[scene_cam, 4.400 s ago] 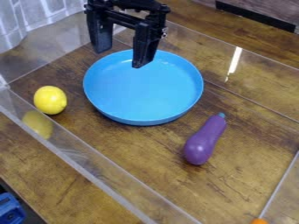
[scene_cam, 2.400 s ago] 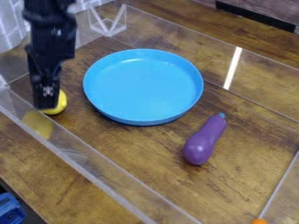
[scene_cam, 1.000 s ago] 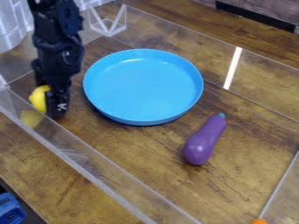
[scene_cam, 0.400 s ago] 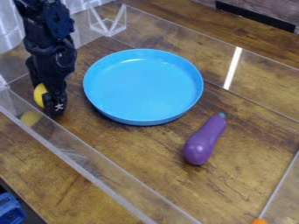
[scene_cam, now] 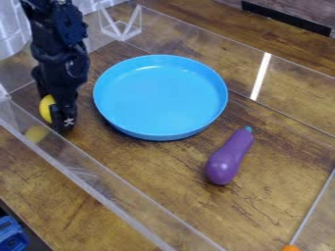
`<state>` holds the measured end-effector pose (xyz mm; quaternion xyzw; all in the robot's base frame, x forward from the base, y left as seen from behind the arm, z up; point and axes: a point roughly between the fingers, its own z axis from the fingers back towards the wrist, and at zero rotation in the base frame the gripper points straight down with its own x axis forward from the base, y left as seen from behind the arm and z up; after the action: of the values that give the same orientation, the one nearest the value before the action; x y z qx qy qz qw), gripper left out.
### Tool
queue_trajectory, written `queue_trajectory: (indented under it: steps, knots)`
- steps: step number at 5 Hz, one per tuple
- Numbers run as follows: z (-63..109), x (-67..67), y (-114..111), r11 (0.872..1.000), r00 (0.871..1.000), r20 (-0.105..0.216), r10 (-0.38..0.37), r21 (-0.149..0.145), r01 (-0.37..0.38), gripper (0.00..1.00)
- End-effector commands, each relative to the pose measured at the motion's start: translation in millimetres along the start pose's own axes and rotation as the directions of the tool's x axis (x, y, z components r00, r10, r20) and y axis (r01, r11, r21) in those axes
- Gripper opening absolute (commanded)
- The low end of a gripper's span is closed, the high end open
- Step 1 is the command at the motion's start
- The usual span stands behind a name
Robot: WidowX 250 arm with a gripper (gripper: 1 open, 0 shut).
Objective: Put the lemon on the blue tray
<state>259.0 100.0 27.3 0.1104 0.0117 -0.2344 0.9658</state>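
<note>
The lemon (scene_cam: 47, 107) lies on the wooden table just left of the blue tray (scene_cam: 160, 96); only a yellow sliver of it shows. My gripper (scene_cam: 54, 110) points down over it, its dark fingers (scene_cam: 65, 117) straddling the fruit and hiding most of it. Whether the fingers press on the lemon cannot be made out. The round blue tray holds nothing.
A purple eggplant (scene_cam: 229, 157) lies on the table to the right of and nearer than the tray. Clear plastic walls (scene_cam: 105, 186) fence the work area along the near and left edges; a faint yellow reflection of the lemon shows in the near wall.
Over the last second the gripper has stayed at the lemon, shifting only slightly; the lemon shows a little more between the fingers. Before that the arm swung from above the tray to the lemon.
</note>
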Motion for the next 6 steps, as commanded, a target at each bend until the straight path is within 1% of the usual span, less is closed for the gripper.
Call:
queue_trajectory:
  steps: [1, 2, 3, 4, 5, 6]
  knots:
    - [25.2, 1.1, 3.1, 0.999, 0.999, 0.031, 0.015, 0.028, -0.016, 0.0]
    - [44.0, 1.2, 3.3, 0.999, 0.999, 0.037, 0.021, 0.038, -0.023, 0.0]
    - [58.9, 7.8, 15.2, 0.998, 0.998, 0.045, 0.042, 0.046, -0.044, 0.0]
    - [80.1, 18.4, 26.9, 0.995, 0.995, 0.067, 0.075, 0.055, -0.079, 0.0]
    - [105.7, 32.1, 37.5, 0.984, 0.982, 0.098, 0.159, 0.064, -0.166, 0.0]
    - [119.7, 55.6, 25.5, 0.986, 0.978, 0.151, 0.142, 0.062, -0.153, 0.0]
